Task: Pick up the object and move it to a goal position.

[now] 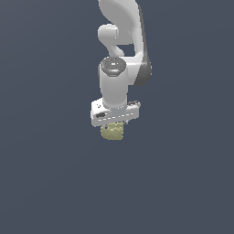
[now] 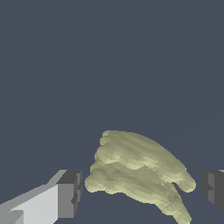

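Overhead, the white jointed robot arm (image 1: 119, 50) reaches straight down from the top edge of the exterior view, its wrist ending in a flat white gripper body set at a slight slant. Directly below that body sits the small lumpy pale olive-yellow chunk with a ridged, bumpy surface (image 1: 113, 131), its upper part hidden behind the gripper (image 1: 113, 126) and its lower part showing underneath. All around is a plain dark slate-blue ground (image 1: 45, 173) with no visible edge or corner to place things by. Seen from the wrist view, the chunk (image 2: 138, 170) lies between the two dark grey finger pads (image 2: 70, 192), and the gripper (image 2: 142, 189) stands spread apart: a clear strip of dark ground shows between one pad and the chunk's nearest lobe, and another strip shows between the opposite pad and the chunk's tapered end. Neither pad touches it. Its ridges run in stacked, wavy layers along its length. Whether the chunk rests on the ground cannot be told.
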Robot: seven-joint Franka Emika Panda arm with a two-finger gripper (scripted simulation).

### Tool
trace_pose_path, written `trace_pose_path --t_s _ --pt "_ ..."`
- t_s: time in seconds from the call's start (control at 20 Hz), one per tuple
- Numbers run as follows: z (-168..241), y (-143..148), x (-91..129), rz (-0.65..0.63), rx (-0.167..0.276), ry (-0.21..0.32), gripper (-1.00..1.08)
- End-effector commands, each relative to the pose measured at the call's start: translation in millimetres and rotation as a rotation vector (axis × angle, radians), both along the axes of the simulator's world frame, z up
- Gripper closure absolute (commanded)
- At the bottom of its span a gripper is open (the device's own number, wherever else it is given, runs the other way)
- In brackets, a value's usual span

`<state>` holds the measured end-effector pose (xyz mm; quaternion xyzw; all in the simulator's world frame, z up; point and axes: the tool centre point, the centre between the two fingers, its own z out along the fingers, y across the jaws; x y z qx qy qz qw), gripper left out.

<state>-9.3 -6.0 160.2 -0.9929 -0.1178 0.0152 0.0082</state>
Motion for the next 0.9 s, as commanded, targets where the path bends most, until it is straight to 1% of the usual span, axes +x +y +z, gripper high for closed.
trace_pose_path --t_s 0.0,0.85 --pt "-1.0 -1.3 -1.1 0.064 0.001 -0.002 -0.92" --pt "-7.2 -9.1 -8.7 0.512 0.008 -0.016 -0.92"
